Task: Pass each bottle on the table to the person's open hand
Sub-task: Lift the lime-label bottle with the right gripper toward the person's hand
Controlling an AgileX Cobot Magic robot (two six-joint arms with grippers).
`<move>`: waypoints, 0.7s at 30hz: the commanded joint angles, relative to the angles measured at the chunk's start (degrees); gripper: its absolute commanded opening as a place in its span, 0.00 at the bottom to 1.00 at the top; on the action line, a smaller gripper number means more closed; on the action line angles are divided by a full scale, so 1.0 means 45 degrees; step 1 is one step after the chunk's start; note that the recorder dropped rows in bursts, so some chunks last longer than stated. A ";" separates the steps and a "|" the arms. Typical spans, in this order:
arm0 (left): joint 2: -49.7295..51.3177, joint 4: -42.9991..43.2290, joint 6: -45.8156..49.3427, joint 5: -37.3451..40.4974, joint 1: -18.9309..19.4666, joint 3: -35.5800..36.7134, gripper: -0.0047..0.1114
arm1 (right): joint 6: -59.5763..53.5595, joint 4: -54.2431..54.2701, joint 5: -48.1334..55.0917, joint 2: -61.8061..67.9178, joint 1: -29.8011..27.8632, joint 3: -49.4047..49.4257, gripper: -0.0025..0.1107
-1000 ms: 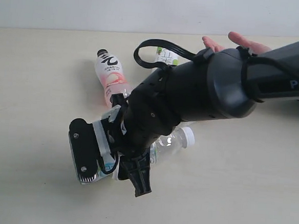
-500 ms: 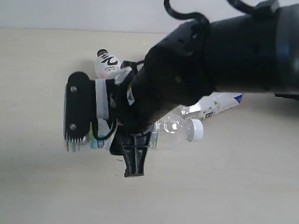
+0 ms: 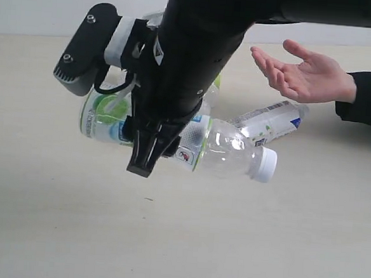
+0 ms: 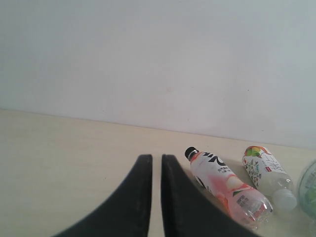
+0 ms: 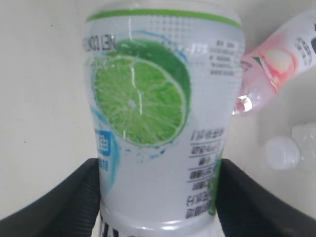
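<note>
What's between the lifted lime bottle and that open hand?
The white-blue label bottle, lying on the table, shows between them in the exterior view.

1. The table (image 3: 280, 247), pale beige with faint grain, fills the lower and middle frame of the exterior view.
2. A white-blue label bottle (image 3: 270, 123) lies on its side on it, right of centre.
3. The left wrist view shows a pink-label bottle (image 4: 224, 185) and a white-green label bottle (image 4: 265, 170) lying side by side, caps pointing opposite ways.

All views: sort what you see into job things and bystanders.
Job: lime bottle, held by the right gripper; pink bottle; green-white bottle; blue-white bottle; open hand; table.
Bystanders: left gripper, holding nothing; wall.
</note>
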 commanded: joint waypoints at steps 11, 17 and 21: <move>-0.0080 0.0008 -0.0009 0.0002 -0.0091 -0.0013 0.12 | 0.3621 -0.0825 0.3781 -0.0127 -0.2730 -0.1543 0.02; -0.0080 0.0008 -0.0009 0.0002 -0.0091 -0.0013 0.12 | 0.4770 -0.0949 0.3052 -0.0127 -0.5102 -0.1728 0.02; -0.0080 0.0008 -0.0009 0.0002 -0.0091 -0.0013 0.12 | 0.5377 -0.0685 0.1970 -0.0104 -0.6417 -0.1728 0.02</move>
